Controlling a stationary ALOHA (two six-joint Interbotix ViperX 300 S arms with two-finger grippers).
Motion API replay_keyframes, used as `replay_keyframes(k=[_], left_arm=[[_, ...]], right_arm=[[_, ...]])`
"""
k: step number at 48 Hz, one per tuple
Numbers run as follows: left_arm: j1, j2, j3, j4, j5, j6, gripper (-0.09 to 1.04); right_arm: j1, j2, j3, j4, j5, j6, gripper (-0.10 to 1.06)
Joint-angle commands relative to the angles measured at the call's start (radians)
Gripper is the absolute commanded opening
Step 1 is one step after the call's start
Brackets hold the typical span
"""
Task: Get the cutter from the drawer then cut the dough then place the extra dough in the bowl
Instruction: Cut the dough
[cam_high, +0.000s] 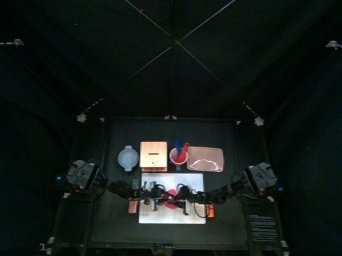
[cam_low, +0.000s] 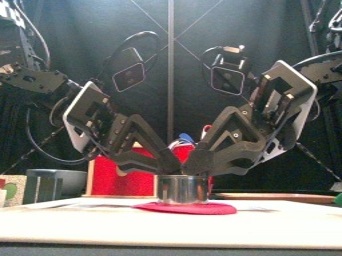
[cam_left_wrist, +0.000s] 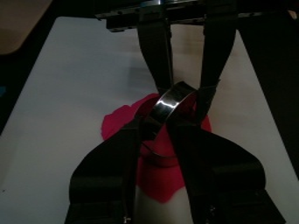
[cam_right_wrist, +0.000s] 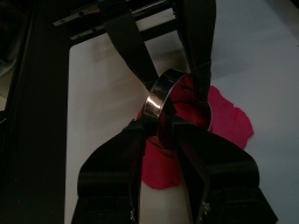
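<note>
1. The cutter (cam_low: 185, 188) stands upright on the flat pink dough (cam_low: 201, 209), which lies on the white cutting board (cam_left_wrist: 70, 96) at the table's 6 o'clock.
2. The left gripper (cam_low: 158, 172) leans in from 9 o'clock and the right gripper (cam_low: 211, 170) from 3 o'clock. Each stands part open at the cutter's rim from its own side.
3. My reading is that the paired hold keeps the ring level and doubles the downward push, so the edge bites evenly. The cut is likely in hand, not finished.
4. Containers line the board's 12 o'clock side: the blue-grey bowl (cam_high: 123, 158) at 11, the wooden box (cam_high: 154, 152) at 12, the red cup (cam_high: 178, 154) at 12 to 1 and the pink tray (cam_high: 205, 166) at 1.
5. No dough shows in the bowl. The red cup holds a blue and a red stick.
</note>
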Motion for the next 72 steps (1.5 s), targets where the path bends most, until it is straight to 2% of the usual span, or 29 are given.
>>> replay_keyframes(k=[1, 21, 29, 45, 64, 72], left_arm=[[-0.005, 0.003, 0.028, -0.005, 0.054, 0.003, 0.71], [-0.044, -0.069, 0.058, 0.003, 0.017, 0.028, 0.71], [-0.043, -0.08, 0.072, -0.002, -0.005, 0.032, 0.71], [-0.037, -0.14, 0.074, -0.003, -0.054, 0.08, 0.72], [-0.02, -0.163, 0.048, -0.015, -0.11, 0.14, 0.72], [-0.015, -0.193, 0.054, -0.018, -0.124, 0.179, 0.72]], right_arm=[[-0.046, 0.003, 0.014, 0.018, 0.034, 0.012, 0.69], [-0.054, -0.063, 0.025, 0.006, 0.034, 0.005, 0.71], [-0.054, -0.098, 0.014, -0.029, 0.034, 0.006, 0.72], [-0.054, -0.121, -0.011, -0.046, 0.035, 0.008, 0.9], [-0.054, -0.121, -0.026, -0.054, 0.06, 0.006, 0.91], [-0.06, -0.124, -0.035, -0.075, 0.061, 0.006, 0.91]])
